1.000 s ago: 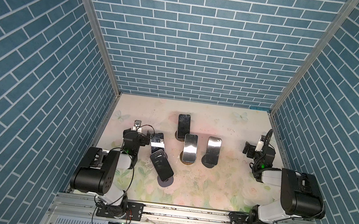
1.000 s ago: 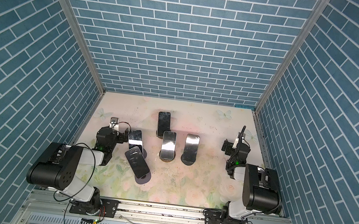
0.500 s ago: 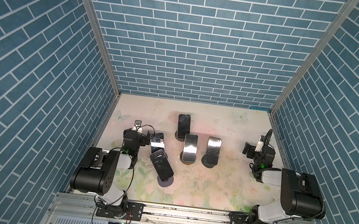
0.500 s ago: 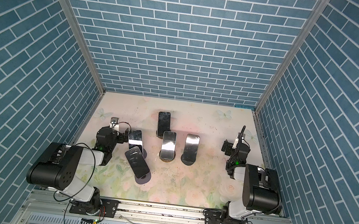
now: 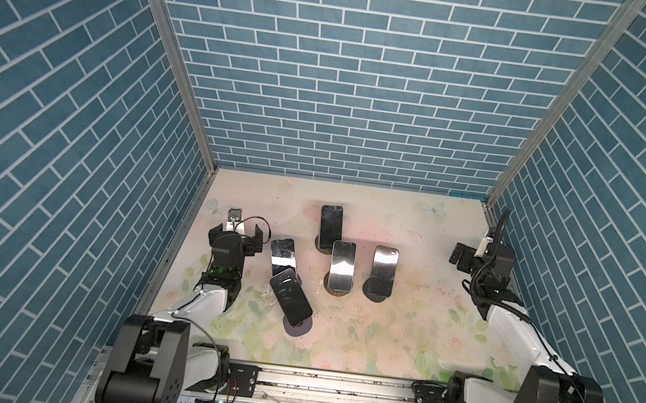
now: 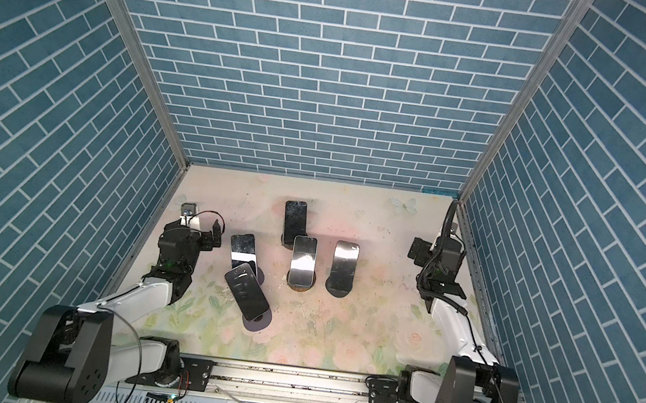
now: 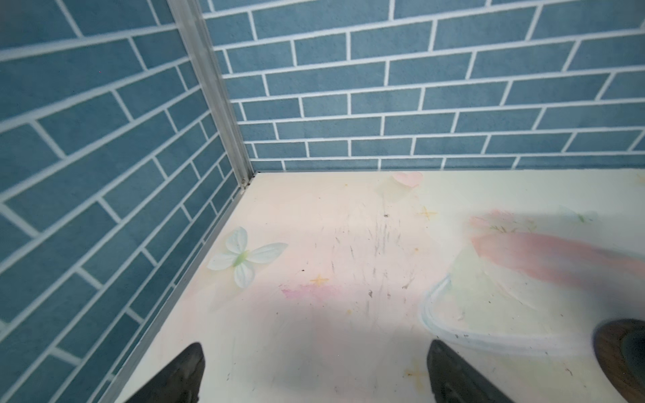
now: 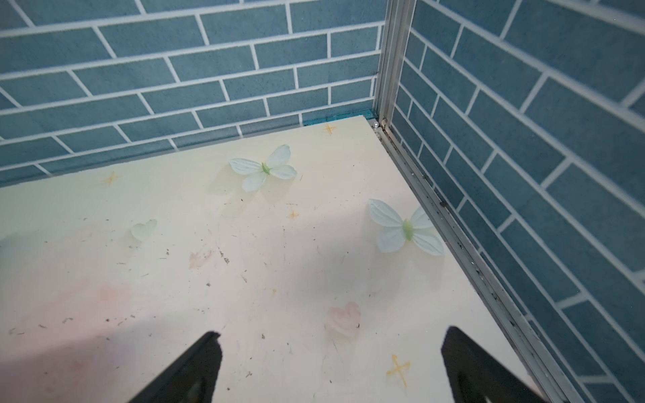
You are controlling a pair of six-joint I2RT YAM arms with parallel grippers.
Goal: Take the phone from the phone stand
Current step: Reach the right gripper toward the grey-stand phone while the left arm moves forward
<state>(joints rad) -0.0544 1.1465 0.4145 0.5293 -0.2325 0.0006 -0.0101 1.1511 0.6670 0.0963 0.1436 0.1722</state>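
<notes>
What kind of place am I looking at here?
Probably a robot test cell: blue brick-print panels box in a floral tabletop, two arms are mounted on a front rail, with five phones on stands.

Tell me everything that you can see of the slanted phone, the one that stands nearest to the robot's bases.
The slanted phone is a dark slab with rounded corners and a glossy black screen that shows a pale reflection near its top. It leans on a stand with a round dark base, and its top end is turned toward the left arm's side. In both top views its upper end overlaps the phone behind it. Whether the two touch cannot be told.
</notes>
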